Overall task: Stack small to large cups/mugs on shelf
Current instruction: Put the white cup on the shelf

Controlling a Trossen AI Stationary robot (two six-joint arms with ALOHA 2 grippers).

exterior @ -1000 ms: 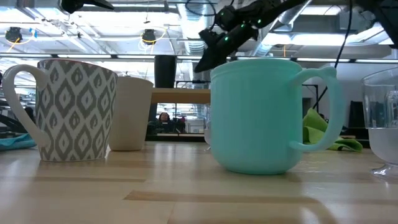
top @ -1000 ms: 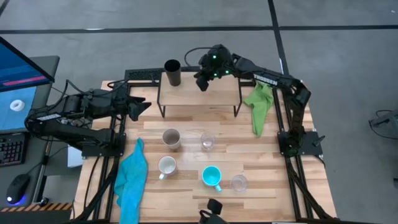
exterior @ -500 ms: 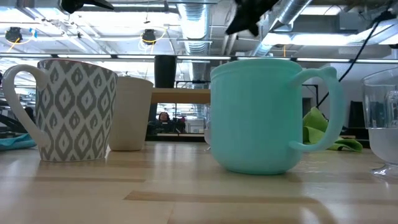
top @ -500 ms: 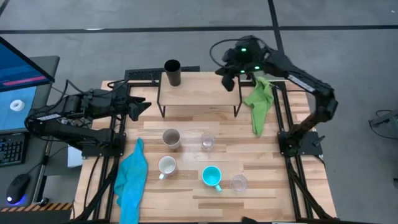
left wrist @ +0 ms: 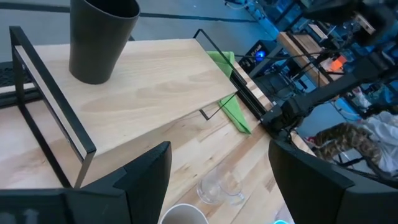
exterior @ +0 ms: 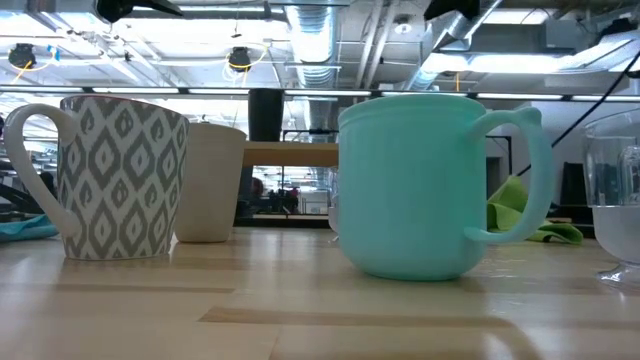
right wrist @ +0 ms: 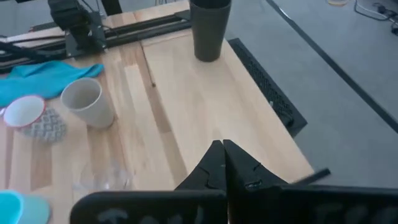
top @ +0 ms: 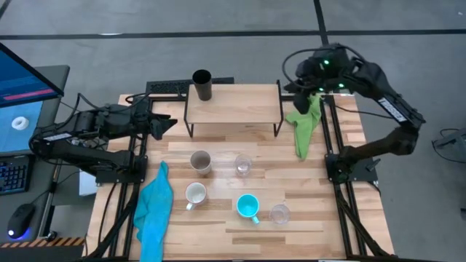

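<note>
We're looking down on a slatted wooden table (top: 218,211) with the shelf (top: 233,102) at its far end, the black tumbler (top: 202,84) standing alone on the shelf's left corner. The right gripper (right wrist: 222,163), fingers pressed together and empty, hangs off the shelf's right end above a green cloth (top: 303,124). The left gripper (left wrist: 217,180) waits spread wide, holding nothing. In front, the clear glasses (top: 242,165) are hard to make out, one cut off in the low view.
</note>
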